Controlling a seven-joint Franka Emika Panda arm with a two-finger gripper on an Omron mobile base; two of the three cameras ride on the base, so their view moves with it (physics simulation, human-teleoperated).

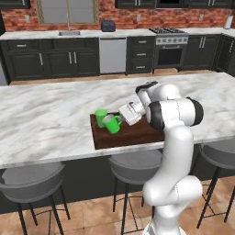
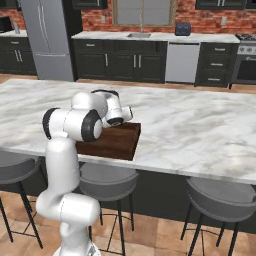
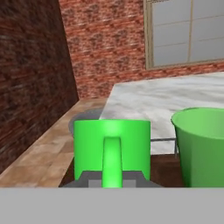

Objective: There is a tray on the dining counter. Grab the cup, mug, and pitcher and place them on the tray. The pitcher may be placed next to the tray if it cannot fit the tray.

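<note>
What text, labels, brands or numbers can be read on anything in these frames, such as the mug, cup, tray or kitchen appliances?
None: no readable text in these views.
The mug, cup and tray are plain and unmarked.
The oven and dishwasher show no legible lettering.

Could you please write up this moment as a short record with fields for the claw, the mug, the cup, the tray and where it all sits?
claw: shut on the mug's loop handle, reaching in from the side
mug: bright green, tilted, held over the tray's left end
cup: bright green, handleless, upright on the tray, just behind the mug
tray: dark brown wood, partly hidden by the arm
dining counter: white marble island carrying the tray, grey stools beneath its near edge
pitcher: not placed on the tray
</note>
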